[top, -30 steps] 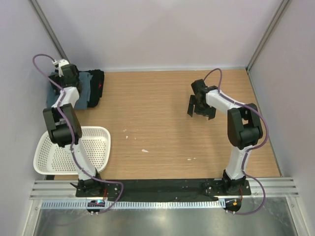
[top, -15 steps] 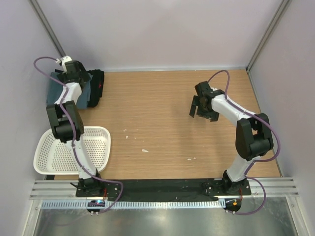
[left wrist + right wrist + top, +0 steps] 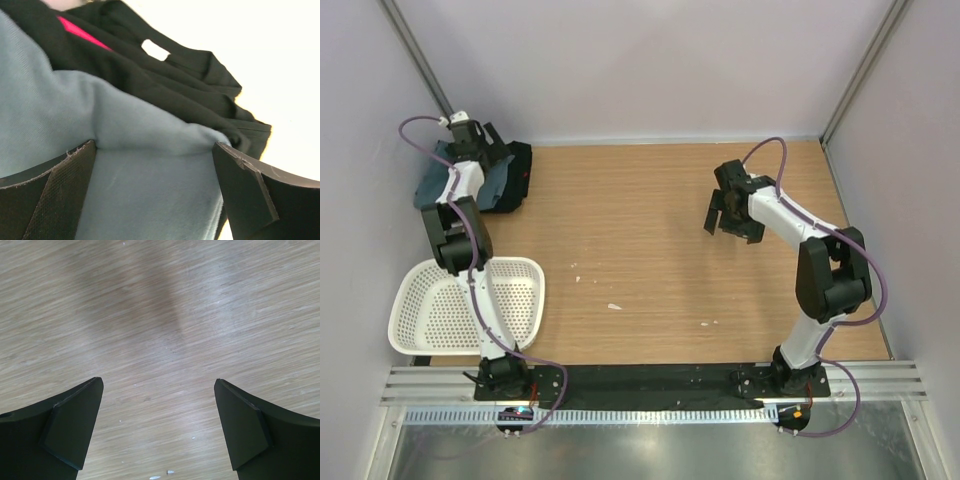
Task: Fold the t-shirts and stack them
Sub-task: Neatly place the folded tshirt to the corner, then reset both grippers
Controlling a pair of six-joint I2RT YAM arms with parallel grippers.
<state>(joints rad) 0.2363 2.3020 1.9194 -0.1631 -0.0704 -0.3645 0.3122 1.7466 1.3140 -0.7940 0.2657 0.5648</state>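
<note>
Since a second ago the left arm has moved to the right and slightly toward the back wall, so the left tool [image 3: 480,150] now sits over the back of the shirt pile rather than over its middle. The right arm's elbow has swung out toward the right wall, while the right tool [image 3: 731,222] has shifted only a little. The shirts and the basket [image 3: 412,302] lie where they did.

Both tools are released, jaws spread wide and gripping nothing. In the left wrist view the blue-grey t-shirt [image 3: 145,195] fills the gap between the fingers. Whether the pads touch the cloth cannot be told. The black t-shirt [image 3: 170,80] lies bunched just beyond it, touching it, with a pink strip [image 3: 82,35] showing in its folds.

The pile is crowded against the left wall [image 3: 360,150] and the back wall [image 3: 650,70], and the blue-grey shirt hangs partly past the bench's left edge. The basket overhangs the near left edge, just beside the left arm. The right tool hangs above bare wood, well apart from the shirts, with a wide stretch of open board between the two arms.

The bench [image 3: 640,270] is light wood grain, flecked with a few white specks [image 3: 614,306]. Pale walls close it in on three sides, and a metal rail [image 3: 650,380] carrying the arm bases runs along the near edge.
</note>
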